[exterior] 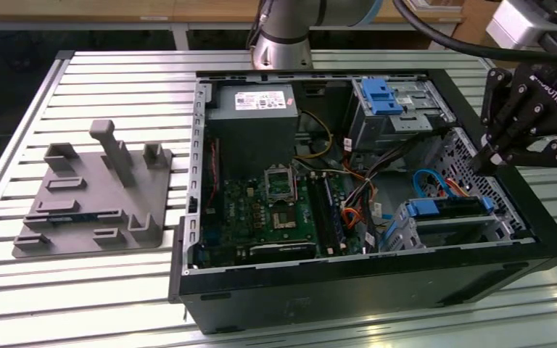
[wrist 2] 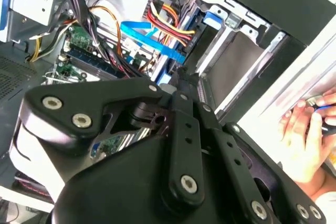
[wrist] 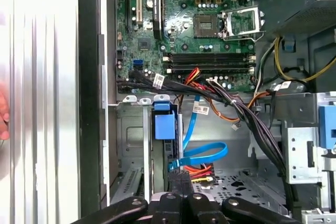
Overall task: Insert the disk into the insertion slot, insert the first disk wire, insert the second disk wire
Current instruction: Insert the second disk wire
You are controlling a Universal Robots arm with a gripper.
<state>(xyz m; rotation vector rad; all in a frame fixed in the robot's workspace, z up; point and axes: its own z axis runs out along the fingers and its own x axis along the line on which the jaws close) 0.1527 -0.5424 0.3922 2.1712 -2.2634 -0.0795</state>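
The disk (exterior: 445, 211) already sits in its slot (exterior: 452, 228), and the end effector (wrist: 181, 178), fingers together, is up at the case rim near the wire plugs, so a wire step seems underway.

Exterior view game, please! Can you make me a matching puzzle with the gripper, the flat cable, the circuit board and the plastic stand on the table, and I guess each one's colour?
Things:
1. gripper
2. flat cable
3. circuit board
4. plastic stand

Colours:
A. green
B. black
C. grey
D. blue

Pairs: 1-B, 2-D, 3-A, 4-C
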